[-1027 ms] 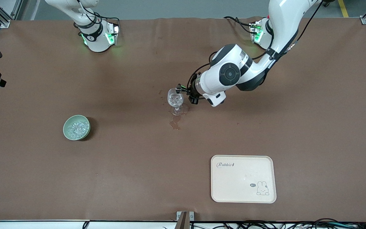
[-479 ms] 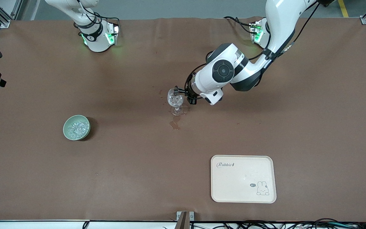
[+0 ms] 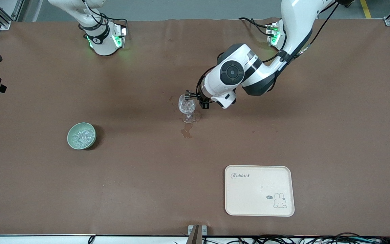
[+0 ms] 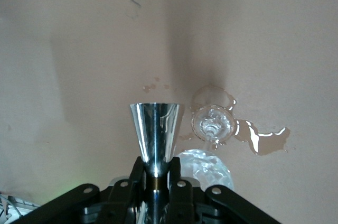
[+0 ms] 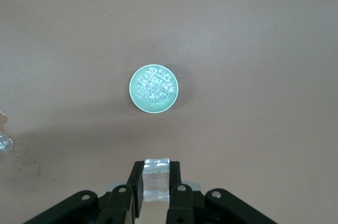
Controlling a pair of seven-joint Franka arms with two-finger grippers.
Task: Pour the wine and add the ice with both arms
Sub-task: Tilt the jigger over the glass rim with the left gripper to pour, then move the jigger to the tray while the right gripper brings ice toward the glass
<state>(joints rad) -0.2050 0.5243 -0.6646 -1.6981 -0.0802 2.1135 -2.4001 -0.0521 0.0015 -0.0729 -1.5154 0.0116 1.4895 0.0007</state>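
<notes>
- Left pincer [image 3: 192, 97] is clamped on a shiny metal jigger [image 4: 155, 137], poised beside the stemmed glass [image 3: 187, 105], presumably to pour liquid in.
- Right pincer [image 5: 156, 182], high over the desk [image 3: 333, 135], grips what may be a clear scoop [image 5: 157, 165]; ice [image 3: 81, 137] fills 1 green bowl [image 3: 71, 131] toward the right arm's end.

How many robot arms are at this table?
2. The left arm reaches over the wine glass mid-table; the right arm shows only its gripper and its base at the table's edge, the rest out of view.
</notes>
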